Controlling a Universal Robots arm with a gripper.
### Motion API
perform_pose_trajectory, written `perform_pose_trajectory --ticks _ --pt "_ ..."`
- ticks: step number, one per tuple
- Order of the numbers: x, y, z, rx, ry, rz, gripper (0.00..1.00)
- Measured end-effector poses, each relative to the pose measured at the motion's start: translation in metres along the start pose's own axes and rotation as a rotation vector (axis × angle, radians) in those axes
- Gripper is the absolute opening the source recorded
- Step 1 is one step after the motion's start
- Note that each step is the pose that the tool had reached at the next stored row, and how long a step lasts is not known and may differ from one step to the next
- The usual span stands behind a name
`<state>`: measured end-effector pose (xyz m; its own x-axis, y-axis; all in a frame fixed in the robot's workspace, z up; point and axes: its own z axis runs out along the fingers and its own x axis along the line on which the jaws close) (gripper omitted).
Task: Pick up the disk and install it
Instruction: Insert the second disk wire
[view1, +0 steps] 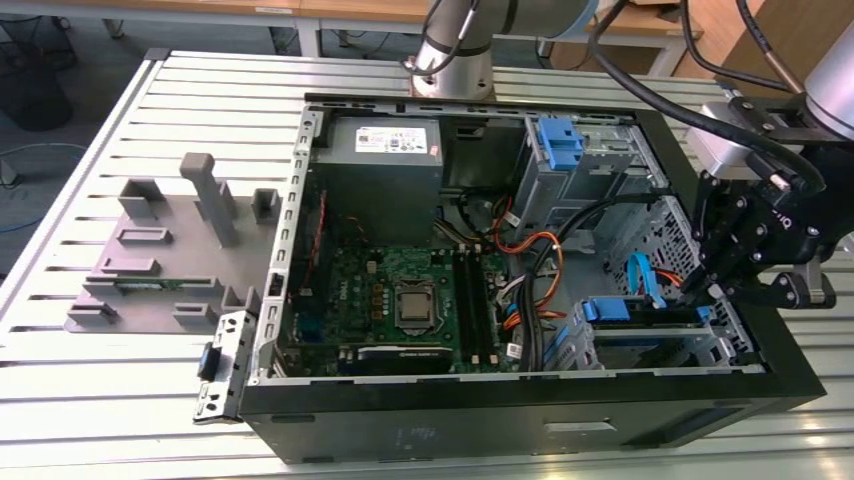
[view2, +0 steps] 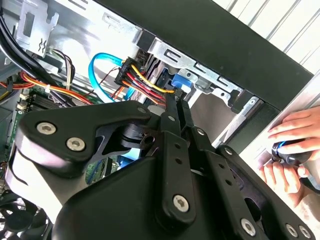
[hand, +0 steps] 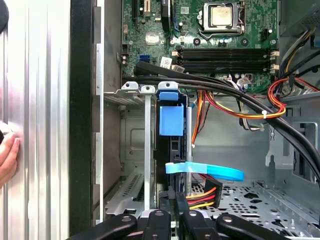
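Already the disk (hand: 171, 131) stands edge-on in its metal bay (hand: 134, 140), blue bracket outward, beside the cables (hand: 204, 196). The gripper (hand: 172, 196), fingers clenched together, presses its rear edge; pushing straight avoids jamming.

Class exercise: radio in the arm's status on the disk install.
Tool closed at the drive cage, beside the cable plug. Disk seated edge-on in its bay. Blue cable crosses close; a person's hand rests outside the case.

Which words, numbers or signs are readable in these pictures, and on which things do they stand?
None can be read.
Power supply label: print too small.
Motherboard markings and stickers: too small.
Arm near the gripper: white marks, blurred.
Disk bracket: no print shows.
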<state>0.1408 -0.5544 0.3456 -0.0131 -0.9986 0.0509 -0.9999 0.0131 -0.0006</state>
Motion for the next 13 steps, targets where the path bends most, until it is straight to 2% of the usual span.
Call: perform_pose_trajectory --ticks 7,8,13 --pt "0.0000 -0.0004 0.0001 0.0000 -0.0001 0.000 0.18" --pt "0.0000 -0.0004 0.0001 0.0000 0.0001 0.000 0.24" --pt "-0.0002 -0.0003 0.0049 0.0000 0.0000 0.000 0.24"
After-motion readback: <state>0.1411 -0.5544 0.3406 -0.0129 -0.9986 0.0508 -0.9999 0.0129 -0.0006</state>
